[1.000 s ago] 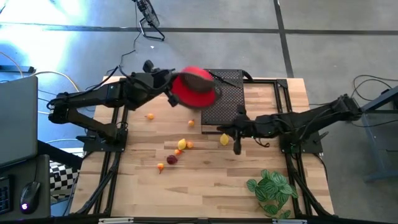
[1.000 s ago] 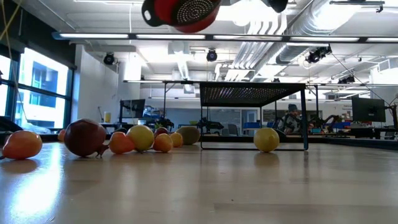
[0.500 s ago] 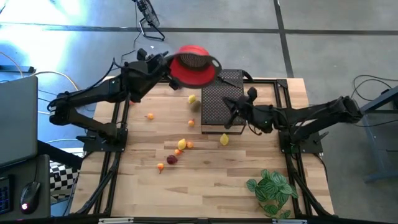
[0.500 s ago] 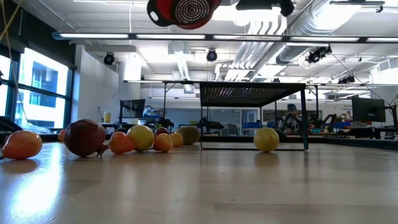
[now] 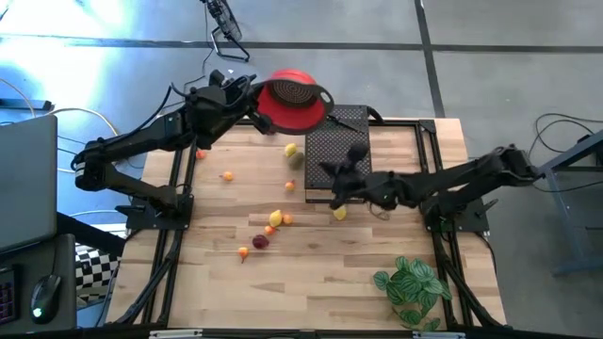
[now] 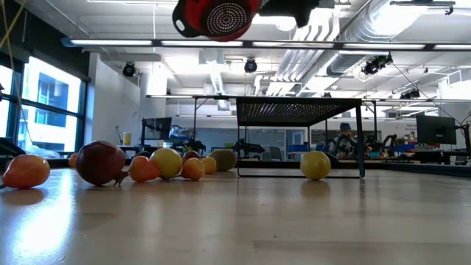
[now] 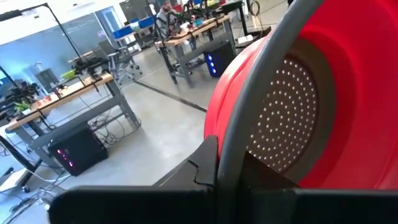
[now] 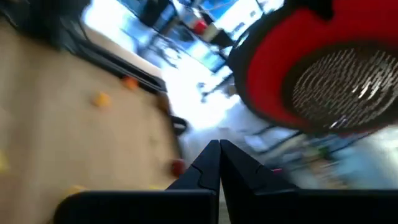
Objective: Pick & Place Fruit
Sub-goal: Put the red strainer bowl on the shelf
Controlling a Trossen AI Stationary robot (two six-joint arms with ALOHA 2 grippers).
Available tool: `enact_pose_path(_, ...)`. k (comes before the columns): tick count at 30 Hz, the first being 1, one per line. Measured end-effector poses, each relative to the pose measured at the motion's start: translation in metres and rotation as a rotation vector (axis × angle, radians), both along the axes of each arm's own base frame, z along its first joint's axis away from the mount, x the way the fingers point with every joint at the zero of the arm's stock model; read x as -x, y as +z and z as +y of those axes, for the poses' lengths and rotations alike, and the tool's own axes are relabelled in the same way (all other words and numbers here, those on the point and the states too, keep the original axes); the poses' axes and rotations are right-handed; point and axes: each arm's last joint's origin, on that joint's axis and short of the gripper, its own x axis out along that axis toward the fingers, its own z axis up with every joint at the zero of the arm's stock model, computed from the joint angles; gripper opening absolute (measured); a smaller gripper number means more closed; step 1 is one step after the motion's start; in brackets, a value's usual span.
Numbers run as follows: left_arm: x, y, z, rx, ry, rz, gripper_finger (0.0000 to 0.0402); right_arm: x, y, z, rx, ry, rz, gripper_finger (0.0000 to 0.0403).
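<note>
My left gripper [image 5: 254, 104] is shut on a red perforated bowl [image 5: 290, 99], held high over the table's far edge; the low view shows the bowl [image 6: 217, 15] at the top of the picture. Small fruits lie loose on the wooden table: a yellow one [image 5: 291, 149] beside a greenish one [image 5: 297, 159], orange ones [image 5: 227, 175] [image 5: 289, 185], a yellow and orange pair [image 5: 275, 218], a dark red one [image 5: 260, 241], and a yellow one [image 5: 339, 213] by the rack. My right gripper [image 5: 328, 179] is shut and holds nothing, above the black mesh rack [image 5: 337, 151]. My left gripper pinches the bowl's grey rim [image 7: 231, 134] between its two fingers [image 7: 205, 169], coming level from the table's left. The bowl is lifted clear of the table and tilted, its perforated bottom [image 6: 224, 11] facing the near side.
The black mesh rack [image 6: 298, 110] stands on thin legs at the table's far middle. A green leafy plant [image 5: 412, 287] sits at the near right corner. Black frame rails run along both sides. The near middle of the tabletop is bare wood.
My left gripper has carried the bowl toward the table's far edge and tipped it, uncovering the yellow and greenish fruits below it. My right gripper has rolled, swung from pointing at the near edge to pointing left, and gone toward the far left, over the rack. The fruits lie still.
</note>
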Motion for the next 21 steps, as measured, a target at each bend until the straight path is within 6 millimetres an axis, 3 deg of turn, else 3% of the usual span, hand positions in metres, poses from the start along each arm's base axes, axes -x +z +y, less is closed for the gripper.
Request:
enact_pose_path(6,0.001,-0.005,0.0,0.014,0.001,0.048,0.0003,-0.037,0.0,0.016,0.362,-0.17,0.195,0.0002)
enact_pose_path(10,0.001,-0.006,0.0,0.035,0.004,0.044,0.0003,-0.062,-0.009,0.012,0.541,-0.251,0.404,0.0002)
enact_pose_path(15,0.001,-0.009,-0.001,0.047,0.003,0.066,0.0003,-0.076,-0.027,-0.001,0.623,-0.321,0.563,0.0003)
enact_pose_path(21,0.002,-0.012,-0.001,0.066,0.006,0.09,0.0003,-0.077,-0.027,0.0,0.621,-0.327,0.545,0.0042)
